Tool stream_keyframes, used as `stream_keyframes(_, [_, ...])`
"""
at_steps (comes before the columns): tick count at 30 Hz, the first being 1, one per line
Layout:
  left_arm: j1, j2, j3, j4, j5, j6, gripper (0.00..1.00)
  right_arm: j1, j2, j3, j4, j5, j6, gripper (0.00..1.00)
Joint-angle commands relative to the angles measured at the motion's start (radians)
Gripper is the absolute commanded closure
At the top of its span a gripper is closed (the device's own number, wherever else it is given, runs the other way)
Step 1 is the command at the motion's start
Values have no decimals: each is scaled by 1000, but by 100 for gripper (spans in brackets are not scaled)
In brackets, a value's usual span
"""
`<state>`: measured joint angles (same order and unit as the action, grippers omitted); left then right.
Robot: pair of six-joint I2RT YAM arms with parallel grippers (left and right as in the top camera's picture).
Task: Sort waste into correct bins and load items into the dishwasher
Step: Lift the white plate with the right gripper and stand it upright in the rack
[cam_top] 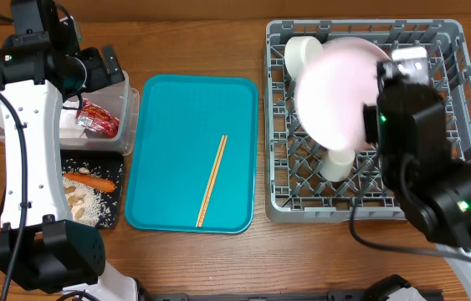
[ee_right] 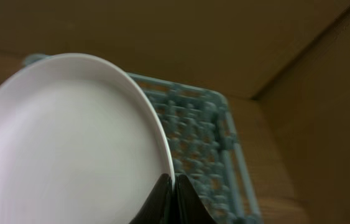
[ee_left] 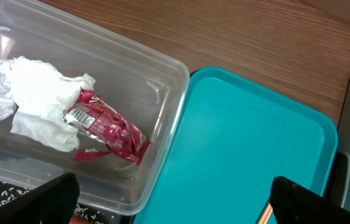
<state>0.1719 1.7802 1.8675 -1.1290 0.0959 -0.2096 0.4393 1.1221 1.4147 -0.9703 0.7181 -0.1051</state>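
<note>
We see a brown bench (cam_top: 210, 259) (plain wood grain); left pincer (ee_left: 175, 202) spread apart over the tub (ee_left: 131, 56), right pincer (ee_right: 175, 193) clamped on the plate (ee_right: 69, 143) above the rack (cam_top: 463, 100).

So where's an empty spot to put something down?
The teal tray is bare left of the chopsticks, beside the clear tub. The wood table beyond the tray's far edge is bare too. Crowded: the clear tub, the black tray and the grey rack, where the right gripper holds the pink plate.
</note>
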Motion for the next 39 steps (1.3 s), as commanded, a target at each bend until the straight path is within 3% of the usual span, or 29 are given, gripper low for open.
stream_keyframes(1, [-2, -21, 19, 3, -7, -7, 0, -1, -11, 13, -54, 233, -147, 96])
stream_keyframes(7, [-2, -21, 19, 3, -7, -7, 0, -3, 33, 12, -170, 283, -245, 96])
stream_keyframes(14, [-2, -21, 19, 3, -7, -7, 0, -3, 122, 12, -177, 312, -328, 96])
stream_keyframes(21, [-2, -21, 19, 3, -7, -7, 0, -87, 231, 12, -197, 313, -516, 96])
stream_keyframes(29, [-2, -21, 19, 3, -7, -7, 0, -174, 336, 12, -146, 118, -517, 96])
stream_keyframes(39, [-2, -21, 19, 3, -7, -7, 0, -188, 452, 11, -106, 126, -524, 96])
